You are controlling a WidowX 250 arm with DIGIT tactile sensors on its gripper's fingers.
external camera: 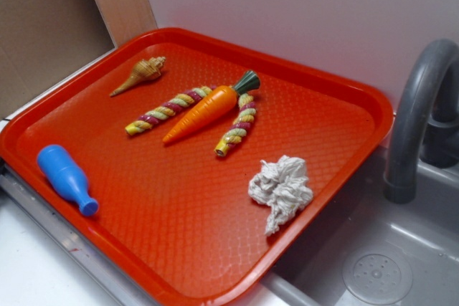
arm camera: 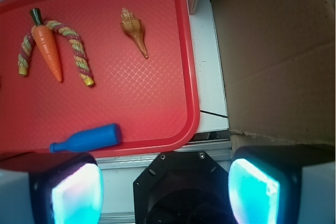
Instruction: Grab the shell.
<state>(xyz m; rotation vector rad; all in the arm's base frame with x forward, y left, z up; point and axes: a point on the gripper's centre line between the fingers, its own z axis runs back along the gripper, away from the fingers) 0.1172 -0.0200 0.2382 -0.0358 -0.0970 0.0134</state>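
The shell [external camera: 141, 74] is tan-brown and ribbed, with a long thin point. It lies at the far left of the red tray [external camera: 330, 91]. In the wrist view the shell [arm camera: 134, 30] lies near the tray's right rim [arm camera: 190, 66], its point toward the camera. My gripper [arm camera: 165, 190] is open and empty, with its two glowing cyan pads [arm camera: 79, 195] wide apart. It hangs high above the tray's near edge, well short of the shell. The gripper does not show in the exterior view.
An orange carrot [external camera: 204, 110] lies across the bend of one red-yellow rope mid-tray. A blue bottle [external camera: 66, 177] lies at the tray's left edge and a crumpled white cloth [external camera: 281, 189] at its right. A grey tap [external camera: 419, 112] and sink [external camera: 373, 263] stand right. A cardboard box [arm camera: 278, 51] stands beside the tray.
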